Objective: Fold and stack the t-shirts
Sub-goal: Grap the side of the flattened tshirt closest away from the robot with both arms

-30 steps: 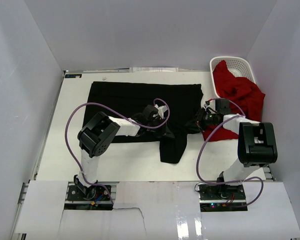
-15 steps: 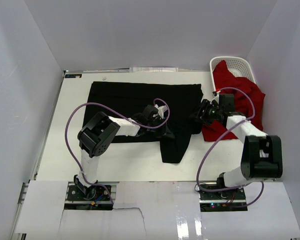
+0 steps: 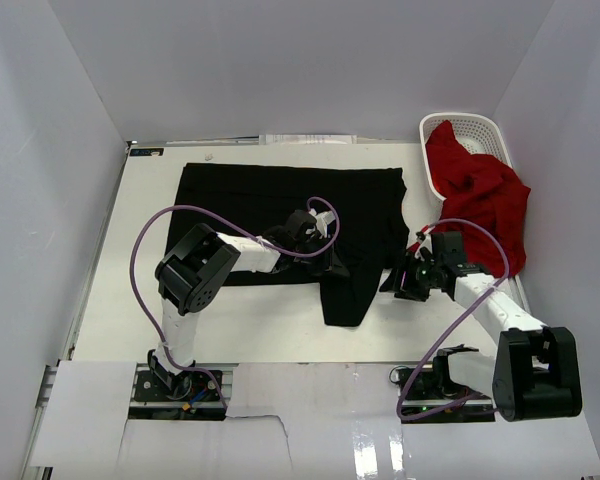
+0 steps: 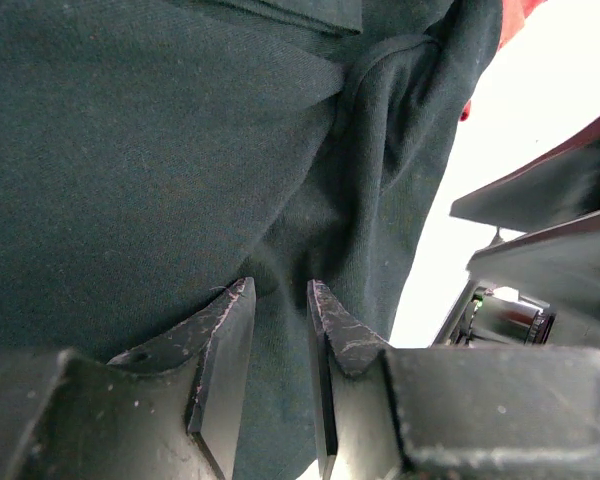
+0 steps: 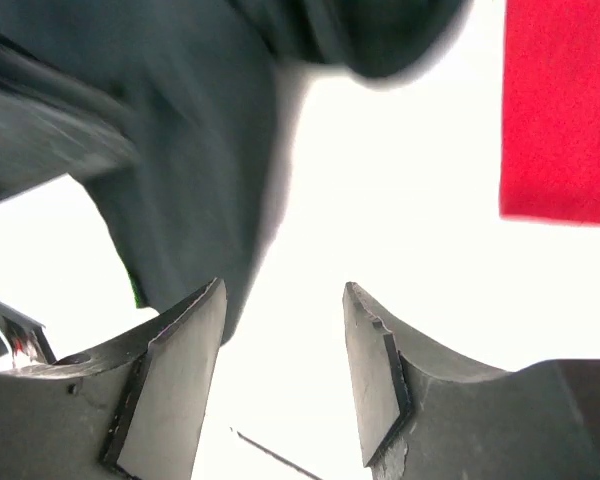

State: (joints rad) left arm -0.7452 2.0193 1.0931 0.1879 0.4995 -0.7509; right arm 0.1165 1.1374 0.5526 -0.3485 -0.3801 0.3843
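The black t-shirt (image 3: 270, 200) lies spread on the white table, with one part trailing towards the near edge. My left gripper (image 3: 332, 262) rests on its lower right part. In the left wrist view the left gripper (image 4: 280, 290) has its jaws close together with a ridge of black t-shirt (image 4: 130, 150) cloth between them. My right gripper (image 3: 395, 283) is open and empty just right of the trailing part. The right wrist view shows the right gripper (image 5: 283, 292) over bare table, with the black t-shirt (image 5: 190, 200) to its left. The red t-shirt (image 3: 480, 190) hangs out of the basket and also shows in the right wrist view (image 5: 560, 110).
A white lattice basket (image 3: 485, 130) stands at the back right corner with the red t-shirt spilling over its front. White walls close in the table on three sides. Purple cables loop off both arms. The right arm (image 4: 540, 240) shows close by in the left wrist view.
My right gripper has drawn back from the black t-shirt's right edge towards the near side of the table, now open over bare table. The left gripper has not moved.
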